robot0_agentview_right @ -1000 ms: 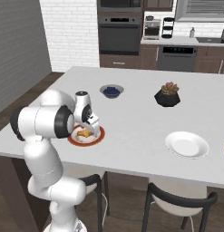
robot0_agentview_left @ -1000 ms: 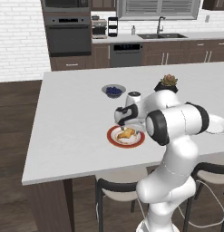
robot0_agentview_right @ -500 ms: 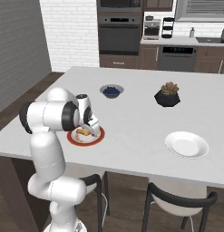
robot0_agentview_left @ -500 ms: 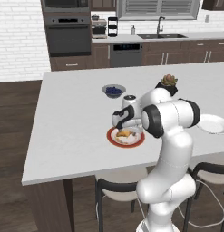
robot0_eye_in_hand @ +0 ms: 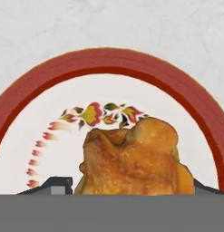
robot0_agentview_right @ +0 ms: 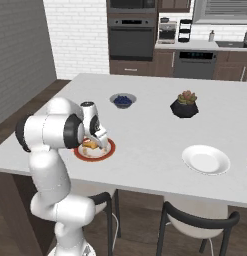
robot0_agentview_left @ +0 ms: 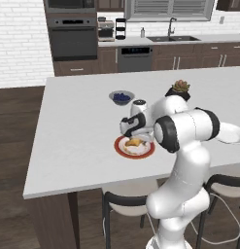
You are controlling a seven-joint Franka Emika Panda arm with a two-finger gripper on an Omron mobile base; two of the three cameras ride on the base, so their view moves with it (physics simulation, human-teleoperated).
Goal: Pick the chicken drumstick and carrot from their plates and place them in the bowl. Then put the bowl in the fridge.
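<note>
While the hand [robot0_eye_in_hand: 131,189] sits low over the red-rimmed plate [robot0_eye_in_hand: 186,97], its fingers straddling but not visibly clamping the chicken drumstick [robot0_eye_in_hand: 133,161], the first pick needs closure, then lift.

The gripper [robot0_eye_in_hand: 131,190] is still low over the red-rimmed plate [robot0_agentview_left: 119,147], its fingers now either side of the drumstick [robot0_eye_in_hand: 133,158] and closing.

chicken drumstick [robot0_eye_in_hand: 133,158] hides most of both fingertips [robot0_eye_in_hand: 54,183]; grip cannot be told
</note>
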